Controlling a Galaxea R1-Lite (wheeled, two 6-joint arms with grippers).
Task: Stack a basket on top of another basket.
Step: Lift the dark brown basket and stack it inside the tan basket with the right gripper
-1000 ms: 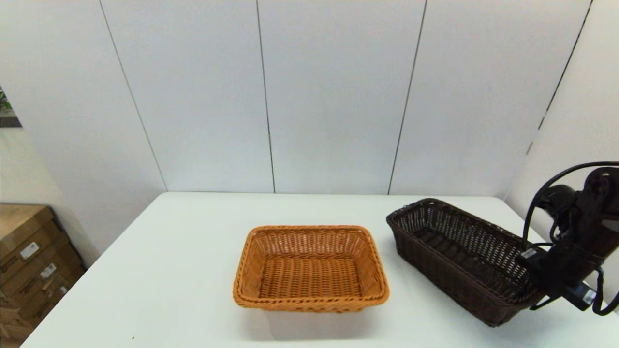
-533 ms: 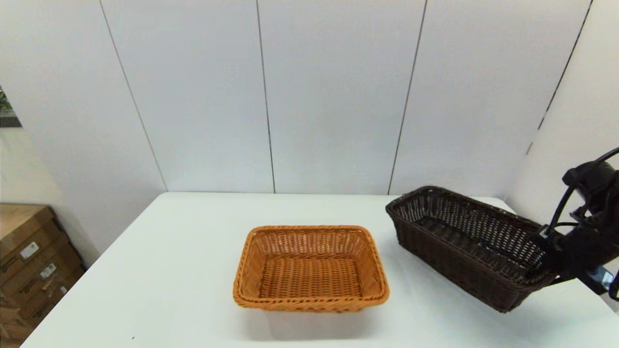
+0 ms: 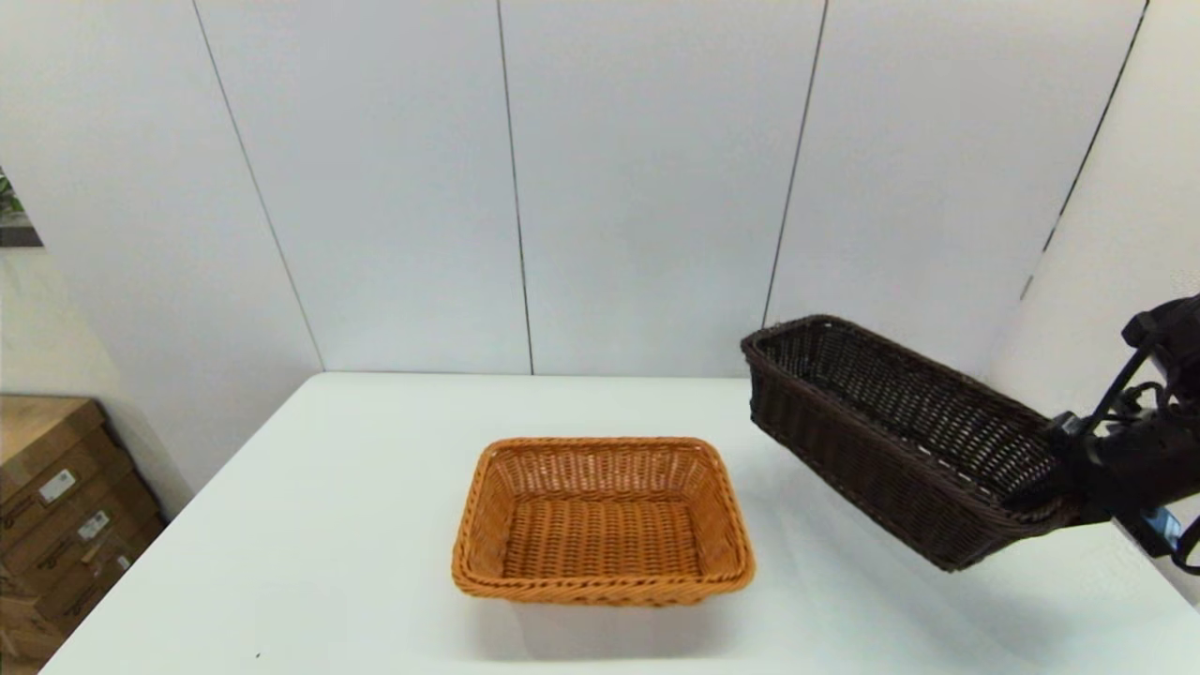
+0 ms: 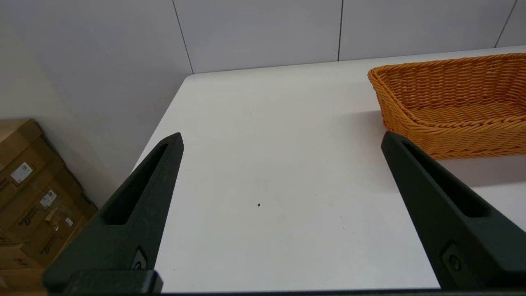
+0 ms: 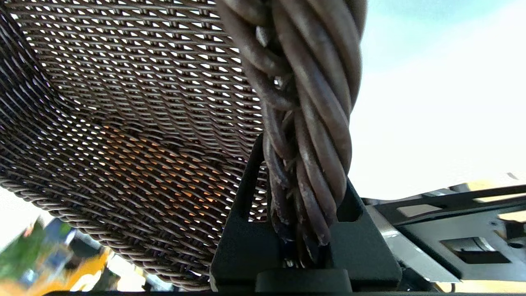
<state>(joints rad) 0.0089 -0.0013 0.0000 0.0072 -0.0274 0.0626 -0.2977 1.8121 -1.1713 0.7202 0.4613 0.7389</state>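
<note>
Lifting was still under way: the right gripper [image 3: 1055, 487], clamped on the dark basket's [image 3: 891, 431] rim, held it off the table [image 3: 328, 525] at three o'clock of the orange basket [image 3: 602, 520], carrying and lowering still to come, while the left gripper [image 4: 283, 172] hung parted.

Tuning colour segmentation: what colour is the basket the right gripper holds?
Dark brown, nearly black, open-weave basket, clamped by the right gripper; head view shows it best.

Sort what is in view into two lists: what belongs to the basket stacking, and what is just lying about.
Part of the job:
- dark brown basket, lifted clear of the table, tilted
- right gripper, shut on its rim
- orange basket, on the white table

Just there:
- cardboard boxes beside the table
- left gripper, open, idle
</note>
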